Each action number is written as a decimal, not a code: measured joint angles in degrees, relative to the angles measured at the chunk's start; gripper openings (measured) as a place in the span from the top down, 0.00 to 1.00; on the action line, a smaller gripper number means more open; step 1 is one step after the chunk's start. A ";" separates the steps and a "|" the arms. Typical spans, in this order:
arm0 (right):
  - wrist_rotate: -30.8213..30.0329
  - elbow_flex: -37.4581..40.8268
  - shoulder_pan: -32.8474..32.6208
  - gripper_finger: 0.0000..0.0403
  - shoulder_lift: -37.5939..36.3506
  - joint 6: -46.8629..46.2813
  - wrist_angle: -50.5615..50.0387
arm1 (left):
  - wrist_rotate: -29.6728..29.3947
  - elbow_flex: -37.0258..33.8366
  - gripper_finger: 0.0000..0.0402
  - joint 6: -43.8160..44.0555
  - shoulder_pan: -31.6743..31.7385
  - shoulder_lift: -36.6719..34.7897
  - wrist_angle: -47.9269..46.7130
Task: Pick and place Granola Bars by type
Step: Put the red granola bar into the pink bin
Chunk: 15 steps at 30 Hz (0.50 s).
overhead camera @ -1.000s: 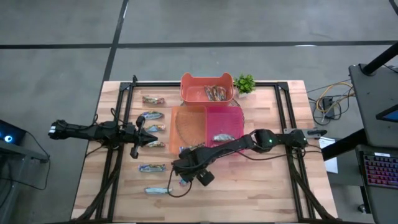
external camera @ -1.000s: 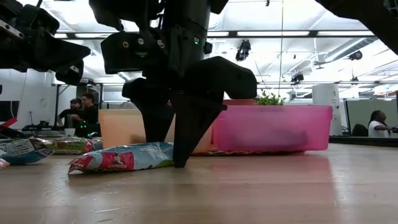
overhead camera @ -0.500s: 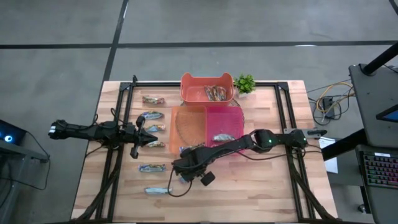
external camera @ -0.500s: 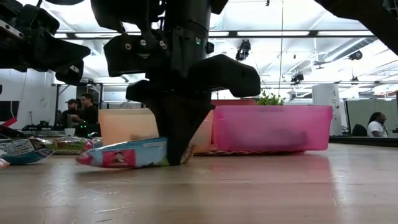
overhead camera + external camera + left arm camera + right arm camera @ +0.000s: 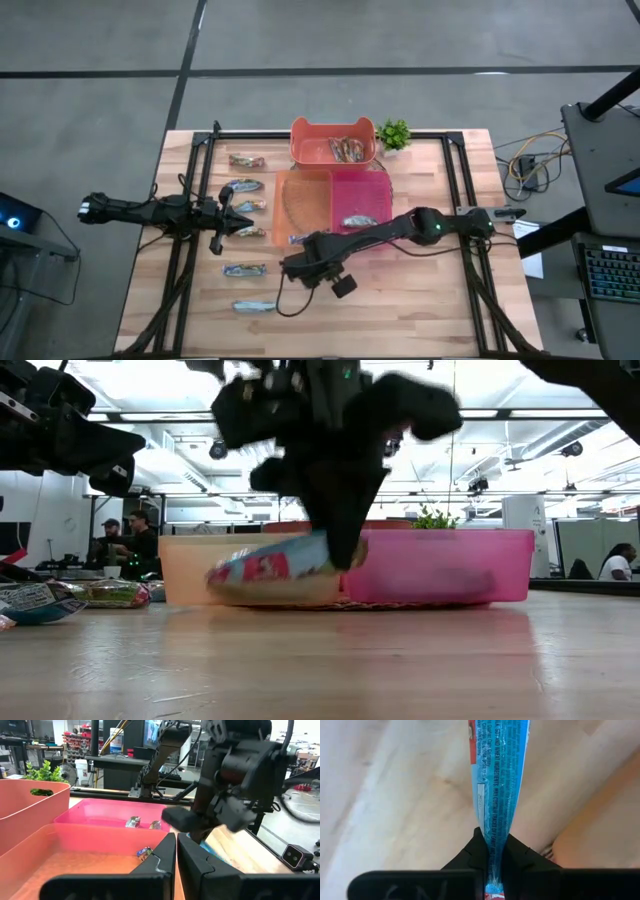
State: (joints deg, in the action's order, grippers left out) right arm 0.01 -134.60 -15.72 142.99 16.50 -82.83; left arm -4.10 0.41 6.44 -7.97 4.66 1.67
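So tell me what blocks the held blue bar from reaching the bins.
Nothing visible does. The right gripper is shut on the blue bar, lifted off the table just in front of the orange bin and pink bin.

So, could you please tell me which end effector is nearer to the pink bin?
Right. The right end effector, shut on a blue granola bar, hangs just beside the pink bin; the left end effector waits beyond the orange bin.

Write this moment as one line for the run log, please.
right gripper: fingers shut on blue granola bar, lifted off table, before peach bin | left gripper: shut, idle over left-side bars
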 joint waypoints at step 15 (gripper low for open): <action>0.16 -0.33 -4.81 0.96 -5.97 -16.21 -5.32 | 0.01 0.00 1.00 0.00 0.00 -0.01 0.00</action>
State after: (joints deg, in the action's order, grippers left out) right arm 0.16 -134.93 -20.53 137.02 0.29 -88.16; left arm -4.09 0.42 6.44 -7.97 4.64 1.67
